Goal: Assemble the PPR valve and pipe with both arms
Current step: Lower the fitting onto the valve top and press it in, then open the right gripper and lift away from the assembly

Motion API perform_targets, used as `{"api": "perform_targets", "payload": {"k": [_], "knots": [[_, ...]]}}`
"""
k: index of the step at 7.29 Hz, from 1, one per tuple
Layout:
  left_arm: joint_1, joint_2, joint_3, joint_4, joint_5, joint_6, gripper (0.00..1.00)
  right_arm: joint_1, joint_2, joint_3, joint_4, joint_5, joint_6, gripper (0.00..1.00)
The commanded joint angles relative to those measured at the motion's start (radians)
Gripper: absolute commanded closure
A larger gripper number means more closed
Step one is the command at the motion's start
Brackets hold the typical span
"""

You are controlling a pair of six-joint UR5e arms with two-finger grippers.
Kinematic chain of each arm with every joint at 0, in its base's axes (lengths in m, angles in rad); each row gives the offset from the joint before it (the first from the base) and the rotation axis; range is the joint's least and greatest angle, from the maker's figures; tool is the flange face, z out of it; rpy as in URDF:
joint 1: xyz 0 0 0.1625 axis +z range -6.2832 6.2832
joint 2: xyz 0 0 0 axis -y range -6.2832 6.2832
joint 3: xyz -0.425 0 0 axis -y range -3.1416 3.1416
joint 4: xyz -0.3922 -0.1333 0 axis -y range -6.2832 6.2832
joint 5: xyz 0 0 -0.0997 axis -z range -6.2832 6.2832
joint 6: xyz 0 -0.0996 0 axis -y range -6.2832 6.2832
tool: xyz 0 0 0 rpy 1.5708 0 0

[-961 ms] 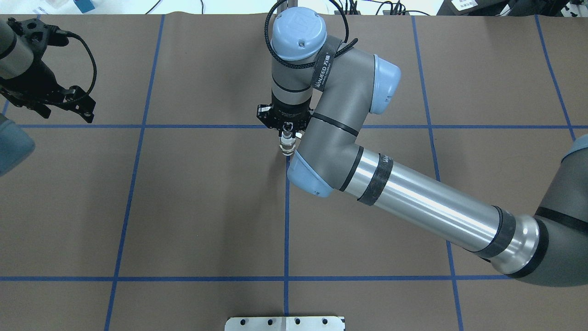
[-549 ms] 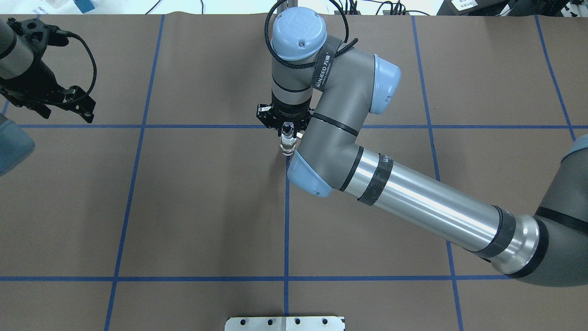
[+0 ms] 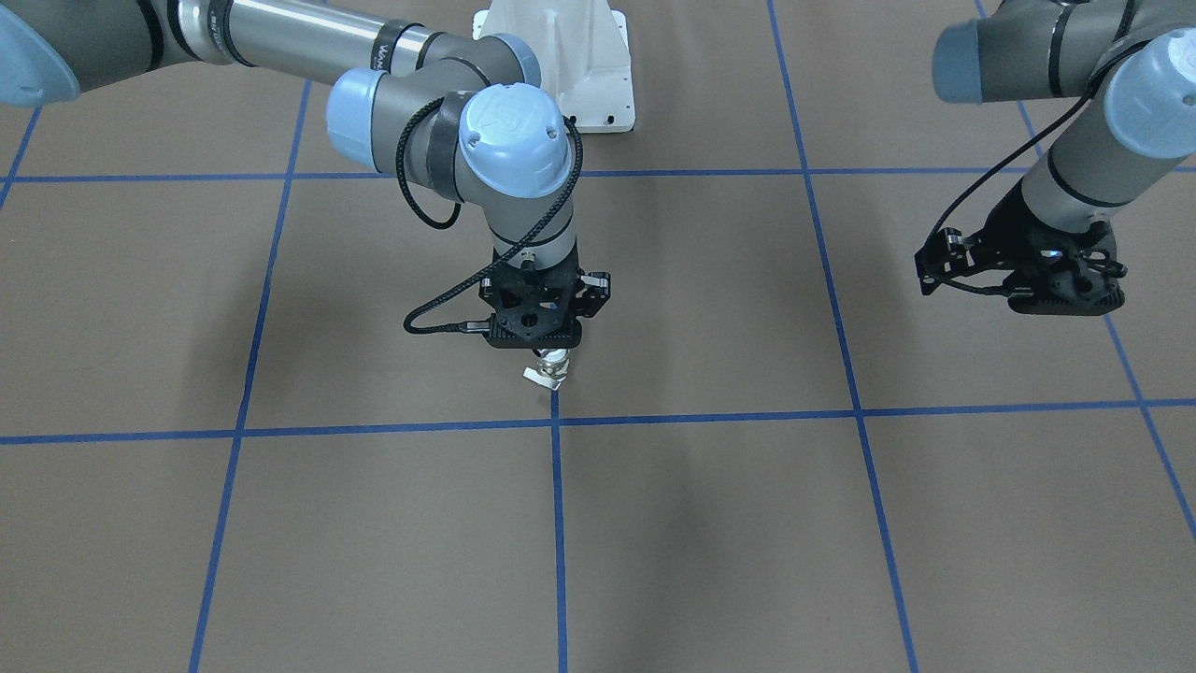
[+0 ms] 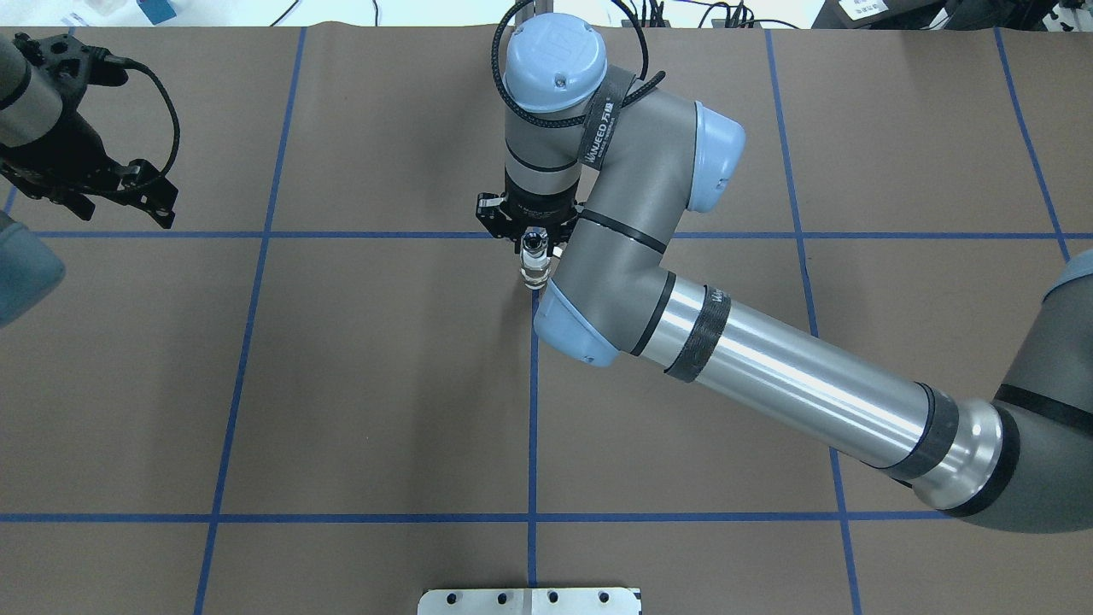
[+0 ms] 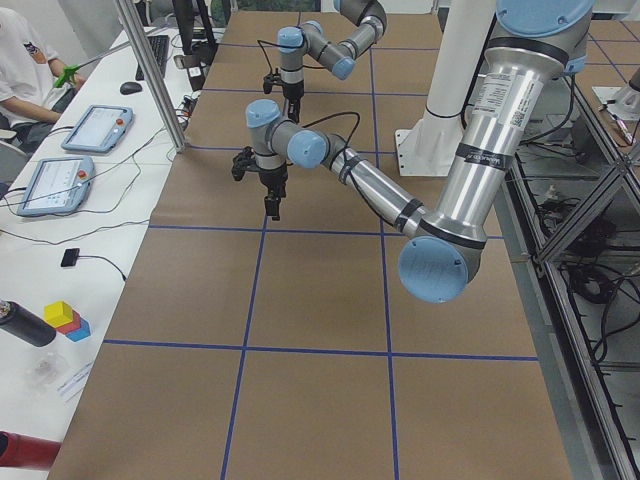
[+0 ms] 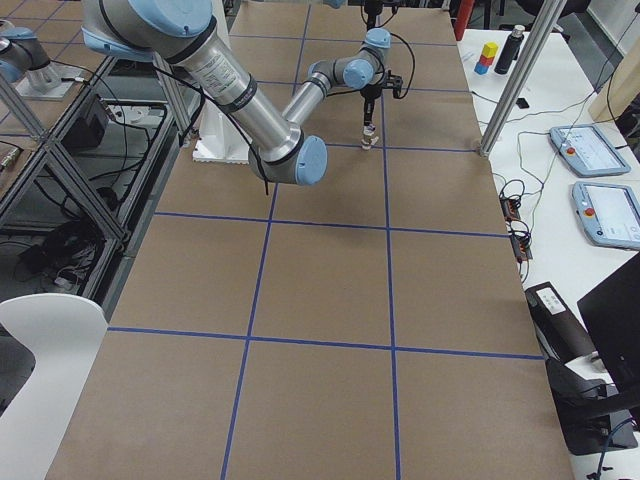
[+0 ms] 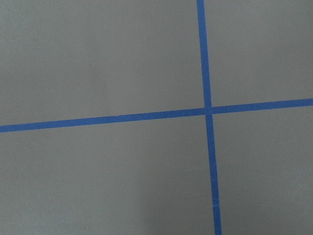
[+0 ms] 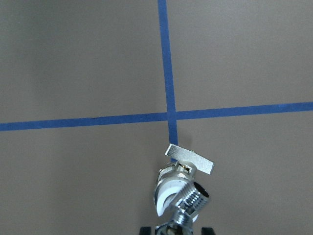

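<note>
Nothing we can make out has moved since the earlier frames: the right arm stands over the same spot and the left gripper hangs where it was.

We see the PPR valve and the pipe joined into one short piece that stands on the desk with its long axis close to upright. The pipe's dark threaded mouth turns out sideways. The valve's flat handle tab is at the lower end and juts out level. We cannot tell whether the tab touches the desk.

The right gripper points straight down, its jaws part open around the chrome top of the pipe. The valve sits directly below the fingertips, clear of them.

This piece stands midway between the desk's two ends, somewhat nearer the operators' edge than the robot's edge. It is just on the robot's side of a crossing of blue tape lines.

The left gripper hovers above the desk on the robot's left, well apart from the piece. We cannot tell how far its jaws are open, and we see nothing in them.
</note>
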Motion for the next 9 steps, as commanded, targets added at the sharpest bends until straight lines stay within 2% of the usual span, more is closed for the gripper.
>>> {"api": "perform_targets", "payload": {"k": [1,3,4,5,6,7,9], "knots": [[0.000,0.000,-0.001,0.000,-0.001,-0.001,0.00,0.000,0.000,0.002,0.000,0.000,-0.001,0.54],[0.000,0.000,-0.001,0.000,-0.001,-0.001,0.00,0.002,0.003,0.006,-0.002,0.000,0.000,0.32],[0.000,0.000,-0.001,0.000,-0.001,-0.001,0.00,0.002,0.003,0.012,-0.002,0.000,0.000,0.00],[0.000,0.000,-0.001,0.000,-0.001,-0.001,0.00,0.005,0.003,0.020,-0.002,0.000,0.002,0.00],[0.000,0.000,-0.001,0.000,-0.001,-0.001,0.00,0.026,-0.009,0.067,-0.008,0.011,0.002,0.00],[0.000,0.000,-0.001,0.000,-0.001,-0.001,0.00,0.046,-0.073,0.156,-0.009,0.015,0.003,0.00],[-0.002,0.003,-0.006,-0.002,0.001,0.004,0.00,0.112,-0.298,0.372,-0.009,0.018,-0.041,0.00]]}}
